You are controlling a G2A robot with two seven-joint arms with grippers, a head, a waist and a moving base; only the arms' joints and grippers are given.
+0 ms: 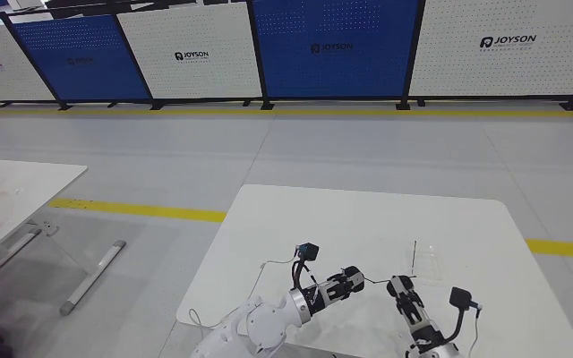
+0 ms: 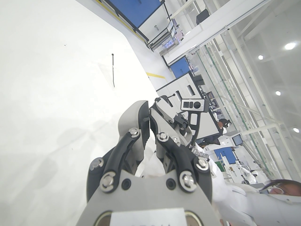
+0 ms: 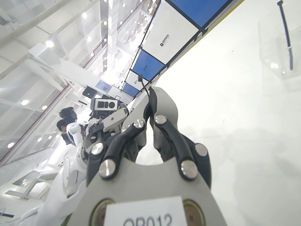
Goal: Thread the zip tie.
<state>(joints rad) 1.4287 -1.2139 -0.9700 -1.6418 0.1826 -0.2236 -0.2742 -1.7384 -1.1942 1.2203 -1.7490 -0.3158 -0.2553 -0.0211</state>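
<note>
Here, by the near table (image 1: 358,215) edge — wide top beyond — right gripper (image 3: 150,98) pinches the zip tie (image 3: 140,77), left gripper (image 2: 149,116) closed.

Top view: from high up, looking down over the table (image 1: 358,219). Wrist views: close in, skimming low across it. Shared by all: the loose zip tie (image 2: 113,70).

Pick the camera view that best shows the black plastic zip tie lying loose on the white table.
Right wrist view: the black plastic zip tie appears largest, square head and strap distinct. Left wrist and top views show the tie as merely a thin dark line.
</note>
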